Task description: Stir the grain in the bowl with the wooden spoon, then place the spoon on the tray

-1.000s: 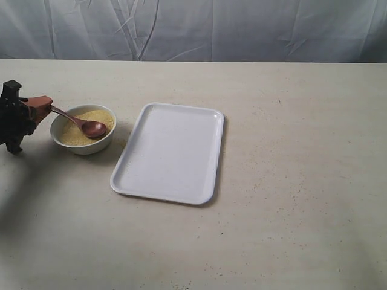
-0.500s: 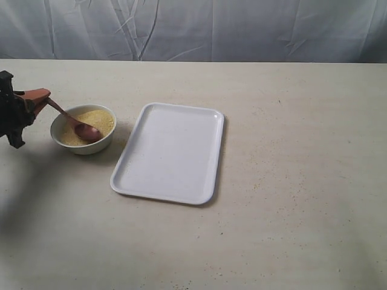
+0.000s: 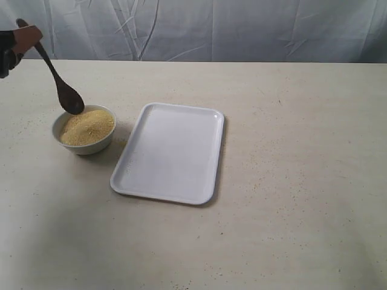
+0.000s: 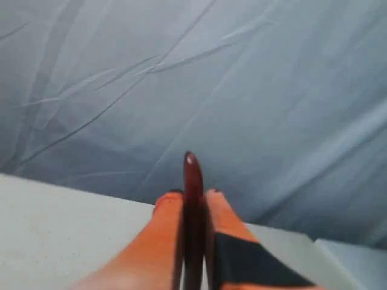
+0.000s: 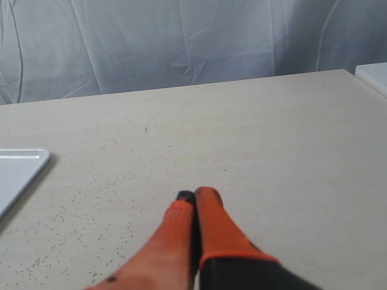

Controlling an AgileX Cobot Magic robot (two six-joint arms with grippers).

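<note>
grain (image 3: 89, 126) heaps sandy below the glossy wooden spoon (image 3: 60, 86) clamped in the left gripper (image 4: 192, 198). right gripper (image 5: 195, 197), jaws together, appears only in its wrist view.

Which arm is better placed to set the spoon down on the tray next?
Left. The left end effector is shut on the wooden spoon, whose scoop hangs by the bowl, next to the tray. The right end effector is shut and empty over bare table.
</note>
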